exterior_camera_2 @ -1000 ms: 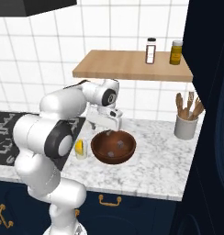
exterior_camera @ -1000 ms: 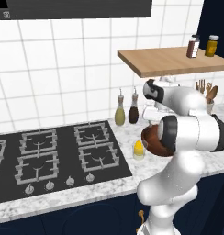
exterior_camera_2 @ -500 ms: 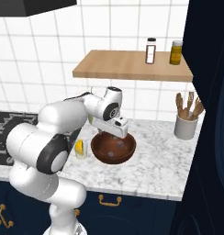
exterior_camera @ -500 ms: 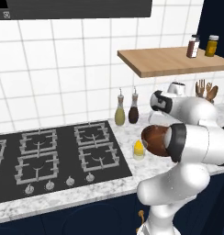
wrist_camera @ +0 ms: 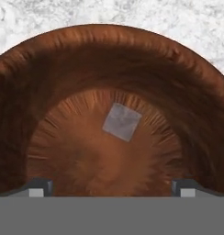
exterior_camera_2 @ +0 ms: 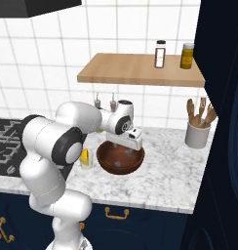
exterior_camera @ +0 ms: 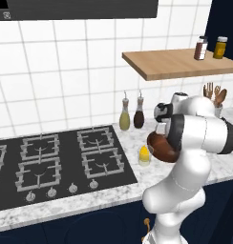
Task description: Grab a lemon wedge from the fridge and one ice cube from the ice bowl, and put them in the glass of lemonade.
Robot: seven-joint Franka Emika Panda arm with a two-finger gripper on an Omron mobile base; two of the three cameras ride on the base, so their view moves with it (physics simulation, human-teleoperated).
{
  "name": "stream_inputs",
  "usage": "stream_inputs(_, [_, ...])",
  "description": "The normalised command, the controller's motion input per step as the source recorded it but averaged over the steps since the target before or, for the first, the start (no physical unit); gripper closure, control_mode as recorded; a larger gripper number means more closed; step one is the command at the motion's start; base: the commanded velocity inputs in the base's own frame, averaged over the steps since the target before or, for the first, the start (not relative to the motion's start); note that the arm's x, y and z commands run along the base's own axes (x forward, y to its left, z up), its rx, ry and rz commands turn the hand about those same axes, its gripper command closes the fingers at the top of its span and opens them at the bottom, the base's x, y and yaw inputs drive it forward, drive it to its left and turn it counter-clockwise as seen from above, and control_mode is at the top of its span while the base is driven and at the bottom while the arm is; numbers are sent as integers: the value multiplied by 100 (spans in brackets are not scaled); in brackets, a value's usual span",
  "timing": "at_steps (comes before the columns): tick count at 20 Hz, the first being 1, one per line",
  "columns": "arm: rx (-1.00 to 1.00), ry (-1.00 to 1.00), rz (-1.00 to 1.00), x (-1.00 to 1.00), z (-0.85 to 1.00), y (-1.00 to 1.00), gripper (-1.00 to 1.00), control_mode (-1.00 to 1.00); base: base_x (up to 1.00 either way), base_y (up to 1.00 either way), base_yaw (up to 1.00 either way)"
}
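Ice cubes, 3, in 1 brown bowl under open claw

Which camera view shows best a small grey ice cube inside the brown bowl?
The hand view: a small grey square ice cube lies in plain sight on the brown wooden bowl's floor. The right base view shows faint pale specks inside; in the left base view the arm hides the bowl's inside.

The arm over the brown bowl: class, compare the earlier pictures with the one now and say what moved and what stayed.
The arm swung rightward and lowered, bringing the pincer down over the brown bowl, jaws wide, holding nothing, with an ice cube on the bowl's floor ahead of the fingertips. Nothing was taken hold of or let go. The bowl, the glass of lemonade and the bottles stayed put.
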Motion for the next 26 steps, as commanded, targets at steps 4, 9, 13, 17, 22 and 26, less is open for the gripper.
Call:
stream_inputs(4, [-4, 0, 0, 40, -46, -6, -100, -100, 0, 0, 0])
stream_inputs(9, [-3, 0, 0, 10, -51, -28, -100, -100, 0, 0, 0])
stream_inputs(13, [-2, -4, 0, 1, -24, -15, -100, -100, 0, 0, 0])
stream_inputs(17, [-2, -3, 0, -11, -15, 2, -100, -100, 0, 0, 0])
stream_inputs(22, [0, 0, 0, -4, -1, 0, 100, -100, 0, 0, 0])
stream_inputs(26, [0, 0, 0, 0, 0, 0, 100, -100, 0, 0, 0])
